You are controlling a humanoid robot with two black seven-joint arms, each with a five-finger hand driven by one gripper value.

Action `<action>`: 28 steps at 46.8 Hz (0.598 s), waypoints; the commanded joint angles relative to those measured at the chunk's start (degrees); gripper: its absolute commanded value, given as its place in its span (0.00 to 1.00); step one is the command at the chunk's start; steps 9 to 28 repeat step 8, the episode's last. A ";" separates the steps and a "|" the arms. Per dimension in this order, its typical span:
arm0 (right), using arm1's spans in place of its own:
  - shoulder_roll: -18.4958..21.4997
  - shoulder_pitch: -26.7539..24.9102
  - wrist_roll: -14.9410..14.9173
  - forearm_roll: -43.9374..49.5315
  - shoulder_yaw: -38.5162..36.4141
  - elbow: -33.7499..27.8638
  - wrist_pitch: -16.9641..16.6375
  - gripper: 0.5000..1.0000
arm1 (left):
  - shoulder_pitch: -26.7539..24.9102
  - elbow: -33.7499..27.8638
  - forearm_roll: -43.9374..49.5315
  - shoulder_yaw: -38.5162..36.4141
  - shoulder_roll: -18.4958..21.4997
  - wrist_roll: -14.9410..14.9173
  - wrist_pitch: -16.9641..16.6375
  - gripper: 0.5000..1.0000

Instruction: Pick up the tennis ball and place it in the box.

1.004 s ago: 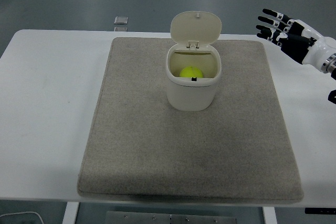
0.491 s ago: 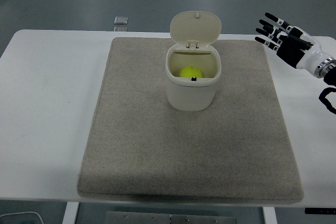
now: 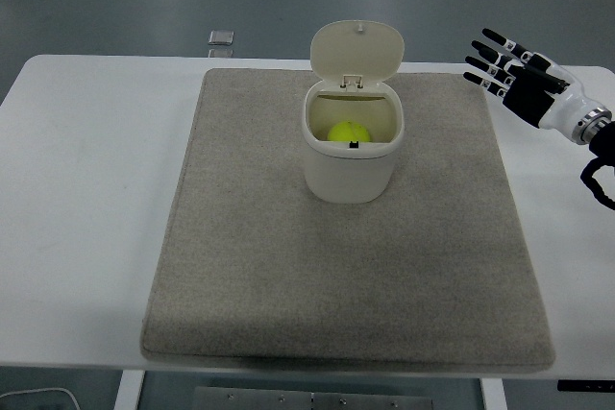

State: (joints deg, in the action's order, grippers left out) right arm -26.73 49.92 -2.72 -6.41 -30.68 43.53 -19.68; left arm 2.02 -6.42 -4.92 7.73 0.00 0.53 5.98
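Observation:
A yellow-green tennis ball (image 3: 348,132) lies inside the cream box (image 3: 351,162), a small bin standing on the grey mat with its hinged lid (image 3: 356,48) tipped up and back. My right hand (image 3: 502,66) hovers at the right edge, above the mat's far right corner, well to the right of the box. Its fingers (image 3: 483,60) are spread and hold nothing. The left arm does not show.
The grey mat (image 3: 288,266) covers most of the white table (image 3: 86,199). A small grey square object (image 3: 221,38) lies at the table's far edge, left of the box lid.
My right hand has drifted slightly down and leftward near the right edge, fingers still spread. The ball and box have not moved.

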 commanded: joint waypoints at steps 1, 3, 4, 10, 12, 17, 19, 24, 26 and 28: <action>-0.08 0.08 -0.01 0.08 0.01 -0.02 0.00 0.83 | 0.00 0.00 0.00 0.00 0.00 0.00 0.00 0.98; -0.08 0.09 -0.01 0.08 0.01 -0.02 0.00 0.83 | 0.00 0.00 0.00 0.00 0.00 0.00 0.00 0.98; -0.08 0.09 -0.01 0.16 0.01 0.06 0.00 0.83 | 0.00 0.00 0.00 0.00 0.00 0.00 0.00 0.98; 0.01 0.00 -0.10 0.25 0.01 0.06 0.08 0.83 | 0.00 0.00 0.00 0.00 0.00 0.00 0.00 0.98; 0.01 0.00 -0.10 0.25 0.01 0.06 0.08 0.83 | 0.00 0.00 0.00 0.00 0.00 0.00 0.00 0.98; 0.01 0.00 -0.10 0.25 0.01 0.06 0.08 0.83 | 0.00 0.00 0.00 0.00 0.00 0.00 0.00 0.98; 0.01 0.00 -0.10 0.25 0.01 0.06 0.08 0.83 | 0.00 0.00 0.00 0.00 0.00 0.00 0.00 0.98; 0.01 0.00 -0.10 0.25 0.01 0.06 0.08 0.83 | 0.00 0.00 0.00 0.00 0.00 0.00 0.00 0.98; 0.01 0.00 -0.10 0.25 0.01 0.06 0.08 0.83 | 0.00 0.00 0.00 0.00 0.00 0.00 0.00 0.98; 0.01 0.00 -0.10 0.25 0.01 0.06 0.08 0.83 | 0.00 0.00 0.00 0.00 0.00 0.00 0.00 0.98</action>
